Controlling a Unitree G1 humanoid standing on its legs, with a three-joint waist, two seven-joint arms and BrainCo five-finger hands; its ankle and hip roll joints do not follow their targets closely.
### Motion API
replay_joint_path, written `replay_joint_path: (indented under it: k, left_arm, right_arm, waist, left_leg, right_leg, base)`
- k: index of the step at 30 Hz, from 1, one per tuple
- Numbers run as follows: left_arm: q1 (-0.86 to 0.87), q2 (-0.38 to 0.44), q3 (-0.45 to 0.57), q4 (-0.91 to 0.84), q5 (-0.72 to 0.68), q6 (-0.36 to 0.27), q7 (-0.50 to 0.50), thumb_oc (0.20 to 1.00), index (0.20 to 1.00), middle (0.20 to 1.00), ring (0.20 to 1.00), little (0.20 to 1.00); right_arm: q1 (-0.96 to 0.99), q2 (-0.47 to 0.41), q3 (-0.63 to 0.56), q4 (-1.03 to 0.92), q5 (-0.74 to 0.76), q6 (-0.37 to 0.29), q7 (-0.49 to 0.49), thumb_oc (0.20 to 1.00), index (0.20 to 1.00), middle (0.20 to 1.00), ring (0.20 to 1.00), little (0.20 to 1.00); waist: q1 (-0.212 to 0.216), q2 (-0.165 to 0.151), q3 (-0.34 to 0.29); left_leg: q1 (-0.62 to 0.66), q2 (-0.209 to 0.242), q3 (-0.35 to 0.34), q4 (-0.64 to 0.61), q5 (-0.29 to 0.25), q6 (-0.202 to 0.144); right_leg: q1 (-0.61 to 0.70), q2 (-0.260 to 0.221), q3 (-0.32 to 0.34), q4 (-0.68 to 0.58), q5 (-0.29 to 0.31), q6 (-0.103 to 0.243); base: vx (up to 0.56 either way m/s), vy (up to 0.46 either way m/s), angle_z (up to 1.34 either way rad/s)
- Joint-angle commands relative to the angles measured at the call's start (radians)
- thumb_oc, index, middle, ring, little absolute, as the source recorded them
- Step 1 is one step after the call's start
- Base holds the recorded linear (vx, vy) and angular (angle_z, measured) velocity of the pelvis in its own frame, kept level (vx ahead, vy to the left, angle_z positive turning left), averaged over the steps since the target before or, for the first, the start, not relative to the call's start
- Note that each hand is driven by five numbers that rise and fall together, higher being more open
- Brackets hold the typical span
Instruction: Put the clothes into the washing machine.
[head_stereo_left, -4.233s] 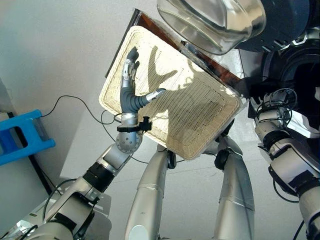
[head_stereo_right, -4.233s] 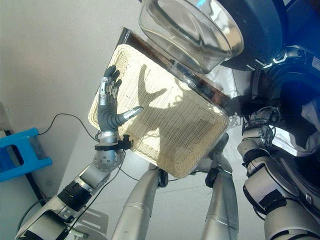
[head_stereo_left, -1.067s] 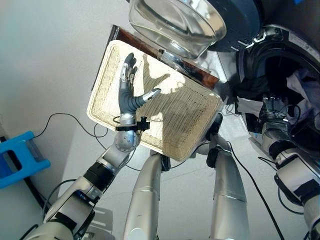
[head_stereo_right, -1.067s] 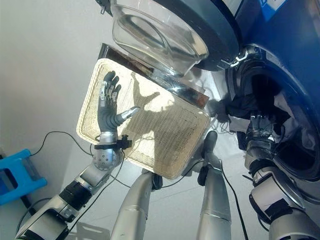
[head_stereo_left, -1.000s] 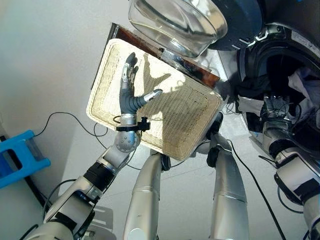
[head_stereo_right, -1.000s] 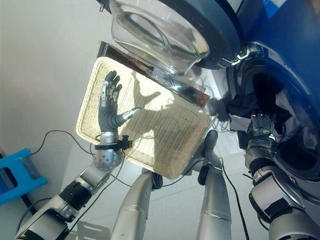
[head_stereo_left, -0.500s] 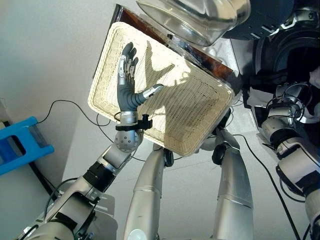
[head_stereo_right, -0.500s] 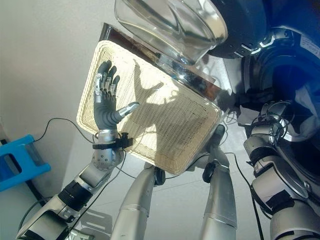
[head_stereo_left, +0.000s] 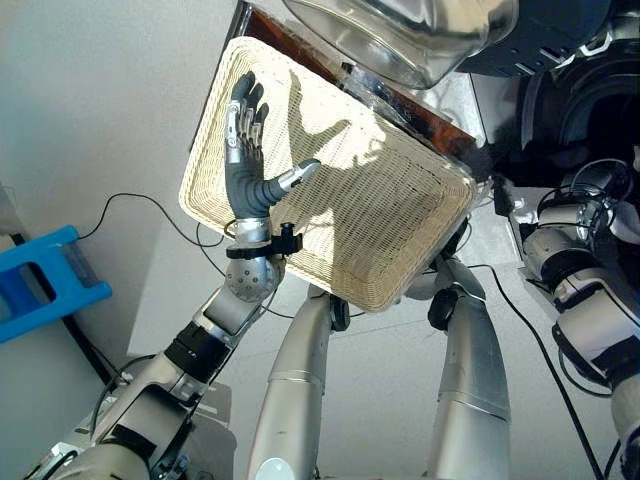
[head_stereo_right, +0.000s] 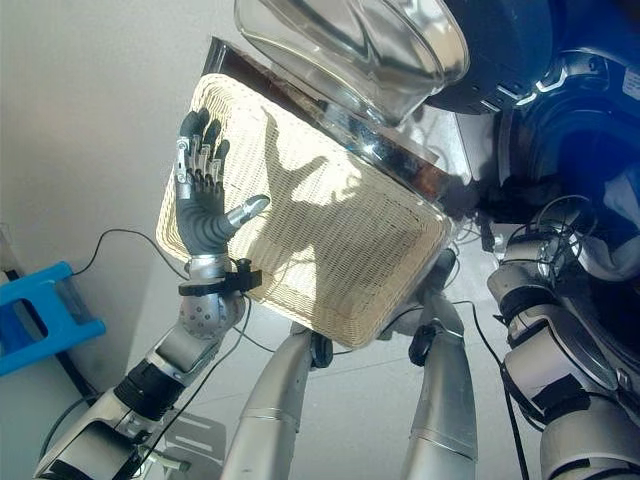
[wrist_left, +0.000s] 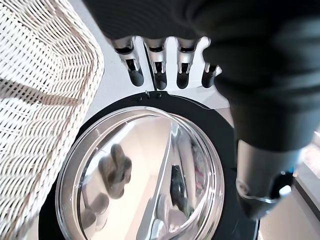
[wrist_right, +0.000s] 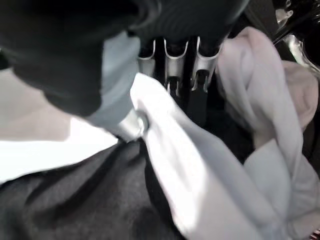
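Observation:
White cloth (wrist_right: 200, 170) and dark cloth (wrist_right: 75, 200) lie bunched in the washing machine's drum (head_stereo_left: 590, 110), at the right of the eye views. My right hand (wrist_right: 172, 60) is at the drum's mouth, right against the white cloth, which runs past the thumb. From the head it appears as my right hand (head_stereo_right: 548, 240) at the opening's lower edge, with pale cloth (head_stereo_right: 612, 255) just behind it. My left hand (head_stereo_left: 245, 165) is open, fingers spread, held over the left part of the cream wicker basket (head_stereo_left: 390, 230), which holds nothing.
The machine's round glass door (head_stereo_left: 420, 30) hangs open over the basket's far edge and also shows as the glass door (wrist_left: 145, 175) past my left fingers. A blue stool (head_stereo_left: 40, 280) stands on the floor at the left.
The camera has shifted. My right hand has moved to the right at the drum's mouth. My left hand has moved slightly toward the basket's far left rim, still open.

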Motion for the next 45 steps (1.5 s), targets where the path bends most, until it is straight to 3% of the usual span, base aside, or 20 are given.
replay_joint_path:
  k: [1,3,5,6,7,8,9,11,12,13,14,15,16,21,26,31,32,36,38,45]
  left_arm:
    - [0.030,-0.030,0.059,-0.078,0.049,-0.040,0.000,1.000,1.000,1.000,1.000,1.000]
    - [0.052,-0.028,0.051,-0.071,0.041,-0.048,-0.004,1.000,1.000,1.000,1.000,1.000]
    - [0.036,-0.024,0.060,-0.070,0.041,-0.048,-0.004,1.000,1.000,1.000,1.000,1.000]
    - [0.051,-0.028,0.051,-0.064,0.041,-0.049,-0.003,1.000,1.000,1.000,1.000,1.000]
    - [0.033,-0.023,0.058,-0.062,0.040,-0.046,-0.002,1.000,1.000,1.000,1.000,1.000]
    - [0.051,-0.021,0.054,-0.055,0.029,-0.047,-0.005,1.000,1.000,1.000,1.000,1.000]
    - [0.035,-0.017,0.061,-0.057,0.030,-0.047,-0.005,1.000,1.000,1.000,1.000,1.000]
    - [0.057,-0.018,0.057,-0.043,0.030,-0.054,-0.009,1.000,1.000,1.000,1.000,1.000]
    - [0.060,-0.019,0.054,-0.043,0.030,-0.054,-0.008,1.000,1.000,1.000,1.000,1.000]
    - [0.060,-0.019,0.056,-0.037,0.032,-0.057,-0.006,1.000,1.000,1.000,1.000,1.000]
    - [0.060,-0.019,0.056,-0.037,0.032,-0.057,-0.006,1.000,1.000,1.000,1.000,1.000]
    - [0.066,-0.021,0.054,-0.037,0.035,-0.058,-0.004,1.000,1.000,1.000,1.000,1.000]
    - [0.069,-0.022,0.055,-0.030,0.031,-0.060,-0.006,1.000,1.000,1.000,1.000,1.000]
    - [0.074,-0.027,0.047,-0.027,0.039,-0.053,0.013,1.000,1.000,1.000,1.000,1.000]
    - [0.027,-0.014,0.051,-0.003,0.003,-0.036,0.020,1.000,1.000,1.000,1.000,1.000]
    - [0.023,-0.009,0.045,0.017,-0.022,-0.027,0.009,1.000,1.000,1.000,1.000,1.000]
    - [0.005,-0.004,0.048,0.029,-0.029,-0.026,0.005,1.000,1.000,1.000,1.000,1.000]
    - [-0.011,-0.001,0.050,0.038,-0.042,-0.011,0.000,1.000,1.000,1.000,1.000,1.000]
    - [-0.022,-0.002,0.051,0.053,-0.054,-0.005,-0.009,1.000,1.000,1.000,1.000,1.000]
    - [-0.048,-0.004,0.060,0.068,-0.080,0.018,-0.033,1.000,1.000,1.000,1.000,1.000]
  right_arm:
    - [0.096,-0.071,0.016,0.046,0.016,0.008,0.045,0.200,0.200,0.200,0.200,0.200]
    - [0.122,-0.075,0.016,0.036,0.034,0.014,0.023,0.200,0.200,0.200,0.200,0.200]
    - [0.106,-0.080,0.013,0.030,0.059,0.020,-0.001,0.200,0.200,0.200,0.200,0.200]
    - [0.123,-0.079,0.015,0.027,0.085,0.025,-0.014,0.200,0.200,0.200,0.200,0.200]
    - [0.106,-0.085,0.010,0.023,0.159,0.041,-0.057,0.200,0.200,0.200,0.200,0.200]
    - [0.127,-0.087,0.004,0.021,0.278,0.052,-0.140,0.200,0.200,0.200,0.200,0.200]
    - [0.111,-0.089,0.004,0.024,0.293,0.050,-0.156,0.200,0.200,0.200,0.200,0.200]
    - [0.128,-0.098,-0.025,0.030,0.605,0.032,-0.370,0.200,0.200,0.200,0.200,0.200]
    - [0.135,-0.097,-0.026,0.036,0.627,0.028,-0.384,0.200,0.200,0.200,0.200,0.200]
    - [0.133,-0.102,-0.052,0.039,0.786,0.001,-0.469,0.200,0.200,0.200,0.200,0.200]
    - [0.133,-0.102,-0.052,0.039,0.786,0.001,-0.469,0.200,0.200,0.200,0.200,0.200]
    - [0.137,-0.104,-0.083,0.042,0.908,-0.034,-0.540,0.200,0.200,0.200,0.200,0.200]
    - [0.150,-0.103,-0.168,0.050,1.098,-0.126,-0.666,0.200,0.200,0.200,0.200,0.200]
    - [0.193,-0.078,-0.405,0.010,1.364,-0.359,-0.797,0.200,0.200,0.200,0.200,0.200]
    - [0.183,-0.071,-0.497,-0.021,1.514,-0.491,-0.835,0.200,0.200,0.200,0.200,0.200]
    - [0.200,-0.059,-0.534,-0.024,1.625,-0.575,-0.845,0.200,0.200,0.200,0.200,0.200]
    - [0.195,-0.048,-0.580,-0.027,1.737,-0.638,-0.832,0.200,0.200,0.200,0.200,0.200]
    - [0.198,-0.030,-0.630,-0.036,1.886,-0.719,-0.801,0.200,0.200,0.200,0.200,0.200]
    - [0.178,-0.012,-0.666,-0.051,2.072,-0.806,-0.758,0.200,0.200,0.200,0.200,0.200]
    - [0.127,0.028,-0.727,-0.066,2.338,-0.913,-0.668,0.200,0.200,0.200,0.200,0.200]
  waist:
    - [-0.029,0.094,-0.019]
    - [-0.031,0.088,-0.019]
    - [-0.033,0.084,-0.019]
    - [-0.035,0.081,-0.019]
    - [-0.037,0.077,-0.019]
    - [-0.039,0.072,-0.019]
    - [-0.040,0.072,-0.019]
    - [-0.043,0.065,-0.019]
    - [-0.042,0.065,-0.019]
    - [-0.045,0.063,-0.019]
    - [-0.045,0.063,-0.019]
    - [-0.046,0.061,-0.019]
    - [-0.050,0.057,-0.019]
    - [-0.061,0.055,-0.019]
    - [-0.071,0.051,-0.019]
    - [-0.074,0.047,-0.019]
    - [-0.076,0.042,-0.019]
    - [-0.076,0.035,-0.019]
    - [-0.074,0.031,-0.019]
    - [-0.068,0.027,-0.019]
  left_leg:
    - [-0.003,0.021,0.038,0.126,-0.149,-0.096]
    - [0.043,0.025,0.032,0.131,-0.174,-0.105]
    - [0.017,0.025,0.041,0.122,-0.151,-0.095]
    - [0.052,0.026,0.033,0.129,-0.175,-0.104]
    - [0.025,0.027,0.042,0.123,-0.152,-0.094]
    - [0.062,0.031,0.035,0.133,-0.178,-0.103]
    - [0.032,0.031,0.043,0.126,-0.155,-0.094]
    - [0.075,0.036,0.035,0.138,-0.183,-0.100]
    - [0.080,0.037,0.034,0.139,-0.187,-0.100]
    - [0.080,0.038,0.035,0.143,-0.188,-0.098]
    - [0.080,0.038,0.035,0.143,-0.188,-0.098]
    - [0.090,0.039,0.034,0.147,-0.195,-0.096]
    - [0.101,0.040,0.031,0.153,-0.201,-0.095]
    - [0.139,0.038,0.027,0.158,-0.217,-0.090]
    - [0.155,0.033,0.040,0.160,-0.208,-0.074]
    - [0.199,0.033,0.030,0.169,-0.236,-0.080]
    - [0.187,0.035,0.038,0.161,-0.216,-0.071]
    - [0.204,0.036,0.039,0.159,-0.220,-0.069]
    - [0.214,0.034,0.034,0.163,-0.223,-0.069]
    - [0.233,0.025,0.022,0.168,-0.229,-0.069]
  right_leg:
    - [0.001,-0.004,-0.063,-0.013,0.036,0.118]
    - [0.044,0.000,-0.055,0.003,0.008,0.131]
    - [0.022,0.001,-0.067,-0.008,0.030,0.118]
    - [0.053,0.004,-0.057,0.007,0.006,0.131]
    - [0.031,0.003,-0.069,-0.006,0.029,0.117]
    - [0.066,0.005,-0.061,0.008,0.004,0.131]
    - [0.041,0.004,-0.072,-0.005,0.027,0.117]
    - [0.081,0.009,-0.064,0.016,-0.002,0.129]
    - [0.086,0.009,-0.064,0.018,-0.006,0.130]
    - [0.087,0.010,-0.065,0.021,-0.006,0.128]
    - [0.087,0.010,-0.065,0.021,-0.006,0.128]
    - [0.096,0.011,-0.065,0.026,-0.012,0.128]
    - [0.110,0.016,-0.065,0.034,-0.021,0.125]
    - [0.145,0.027,-0.062,0.047,-0.040,0.119]
    - [0.160,0.028,-0.075,0.051,-0.038,0.097]
    - [0.202,0.031,-0.066,0.069,-0.067,0.106]
    - [0.192,0.031,-0.080,0.063,-0.050,0.092]
    - [0.211,0.033,-0.086,0.064,-0.055,0.090]
    - [0.225,0.036,-0.088,0.068,-0.061,0.086]
    - [0.252,0.044,-0.090,0.082,-0.079,0.079]
  base:
    - [0.00,0.000,0.00]
    - [0.02,0.006,-0.01]
    - [0.00,0.000,0.00]
    - [0.01,0.007,-0.04]
    - [0.05,0.005,-0.06]
    - [-0.03,-0.004,-0.04]
    - [0.00,0.000,0.00]
    - [0.03,0.006,-0.01]
    - [0.05,0.012,-0.01]
    - [0.00,0.000,0.00]
    - [0.01,0.004,-0.04]
    - [0.01,0.006,-0.06]
    - [0.02,0.015,-0.05]
    - [0.02,0.027,-0.02]
    - [0.01,0.047,-0.01]
    - [0.01,0.000,-0.01]
    - [-0.03,-0.021,0.00]
    - [0.00,-0.015,-0.01]
    - [0.02,-0.030,-0.03]
    - [0.00,-0.002,0.00]
